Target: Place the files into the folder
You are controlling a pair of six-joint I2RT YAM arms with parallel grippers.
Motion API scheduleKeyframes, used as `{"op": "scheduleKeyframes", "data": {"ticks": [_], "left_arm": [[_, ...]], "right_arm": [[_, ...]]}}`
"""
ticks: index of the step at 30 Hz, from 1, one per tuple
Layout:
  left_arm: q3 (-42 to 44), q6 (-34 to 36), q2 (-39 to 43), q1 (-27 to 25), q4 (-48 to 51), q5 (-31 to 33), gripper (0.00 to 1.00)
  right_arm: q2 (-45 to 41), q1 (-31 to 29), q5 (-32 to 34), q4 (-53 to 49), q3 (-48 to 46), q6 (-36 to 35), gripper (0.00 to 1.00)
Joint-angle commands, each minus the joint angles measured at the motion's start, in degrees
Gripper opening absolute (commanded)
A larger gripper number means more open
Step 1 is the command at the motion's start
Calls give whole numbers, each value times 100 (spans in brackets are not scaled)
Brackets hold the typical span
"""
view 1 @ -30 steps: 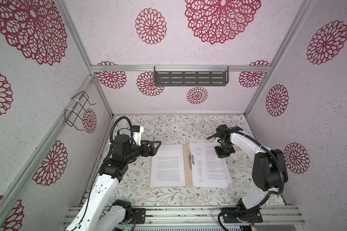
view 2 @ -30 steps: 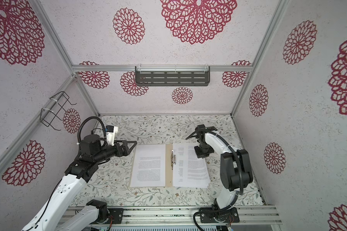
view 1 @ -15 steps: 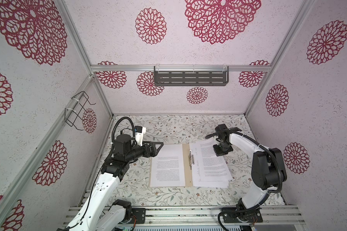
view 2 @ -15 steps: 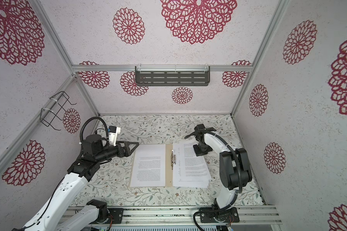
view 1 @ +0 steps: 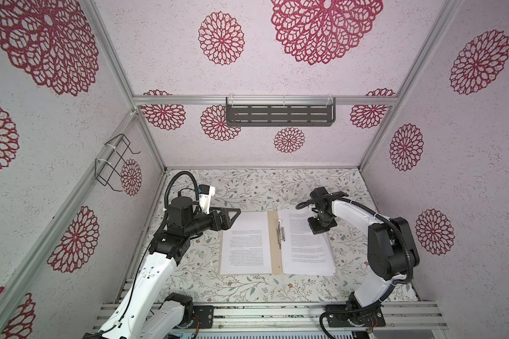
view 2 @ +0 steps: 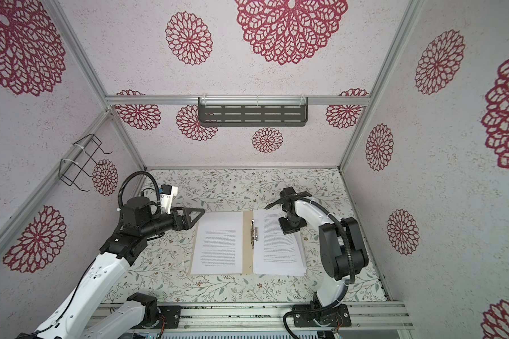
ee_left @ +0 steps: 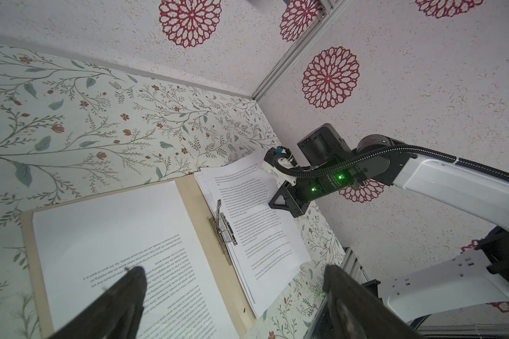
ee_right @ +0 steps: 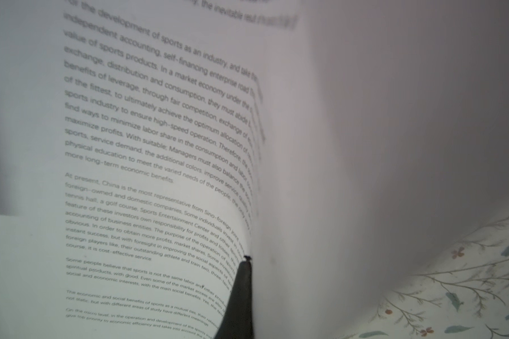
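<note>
The folder [view 1: 273, 252] lies open and flat in the middle of the tabletop [view 1: 247, 187], its metal fastener [view 1: 280, 232] standing along the spine. The files are on it in two lots: a single sheet [view 1: 244, 243] on the left half, and a slightly fanned stack [view 1: 306, 255] on the right half, whose edges run just past the folder toward the tabletop's right edge.

My right gripper [ee_right: 246, 259] is pinched tight on the top sheet [ee_left: 241, 187] of that stack, at its right-hand edge near the far corner. The paper curls up around my fingertips while the rest of it lies on the pile. My left gripper [view 1: 232, 219] hangs spread as wide as it goes, holding nothing, just off the folder's far left corner.

I judge this to be the sheet-by-sheet stage: one page raised, the others under it waiting to be squared inside the cover. The next move calls for a slow, low carry, so the floppy page neither folds nor drags its neighbours out. It must also clear the raised fastener. My free left fingers could steady the folder.
</note>
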State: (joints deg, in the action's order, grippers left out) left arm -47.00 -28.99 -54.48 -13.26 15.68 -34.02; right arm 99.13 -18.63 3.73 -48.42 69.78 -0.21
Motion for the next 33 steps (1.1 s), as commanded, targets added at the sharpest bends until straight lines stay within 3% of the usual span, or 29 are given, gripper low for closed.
{"op": "scheduleKeyframes", "data": {"ticks": [1, 33], "left_arm": [[42, 43, -36, -34, -137, -61, 97], [51, 39, -177, -35, -128, -15, 97]], "right_arm": [[-267, -26, 52, 15, 5, -85, 0], [-487, 18, -12, 412, -417, -411, 0]]}}
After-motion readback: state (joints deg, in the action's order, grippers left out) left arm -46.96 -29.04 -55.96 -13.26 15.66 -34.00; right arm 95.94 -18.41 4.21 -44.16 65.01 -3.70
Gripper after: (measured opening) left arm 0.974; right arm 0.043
